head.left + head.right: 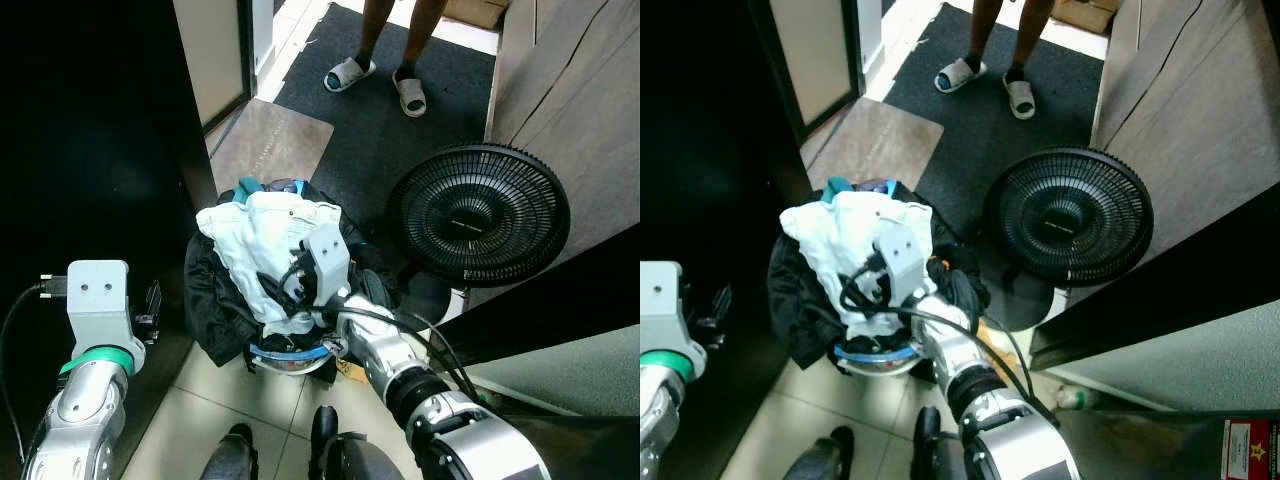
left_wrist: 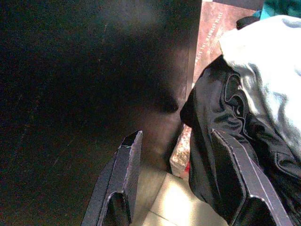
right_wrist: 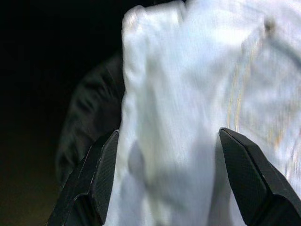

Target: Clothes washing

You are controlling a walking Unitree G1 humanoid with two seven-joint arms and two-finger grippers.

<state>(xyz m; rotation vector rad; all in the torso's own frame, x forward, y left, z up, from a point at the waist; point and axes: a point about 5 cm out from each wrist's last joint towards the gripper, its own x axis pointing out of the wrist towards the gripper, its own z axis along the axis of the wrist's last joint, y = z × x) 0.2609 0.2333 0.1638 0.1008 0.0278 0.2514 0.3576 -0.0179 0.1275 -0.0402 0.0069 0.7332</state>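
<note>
A round laundry basket with a blue rim (image 1: 287, 354) stands on the tiled floor, piled high. A white garment (image 1: 262, 232) lies on top, over a black garment (image 1: 214, 296) that hangs across the basket's side. A teal piece (image 1: 247, 187) shows at the far edge. My right arm (image 1: 326, 257) reaches down onto the pile. In the right wrist view my right gripper (image 3: 168, 141) is open, with the white garment (image 3: 188, 84) bulging between its fingers. My left gripper (image 2: 176, 141) is open beside the black garment (image 2: 221, 117), facing a dark panel.
A black floor fan (image 1: 478, 215) stands right of the basket. A person's feet in slippers (image 1: 350, 73) stand on dark carpet beyond a brown mat (image 1: 270, 140). Left is a dark panel (image 1: 90, 130); right is a wooden wall (image 1: 580, 90).
</note>
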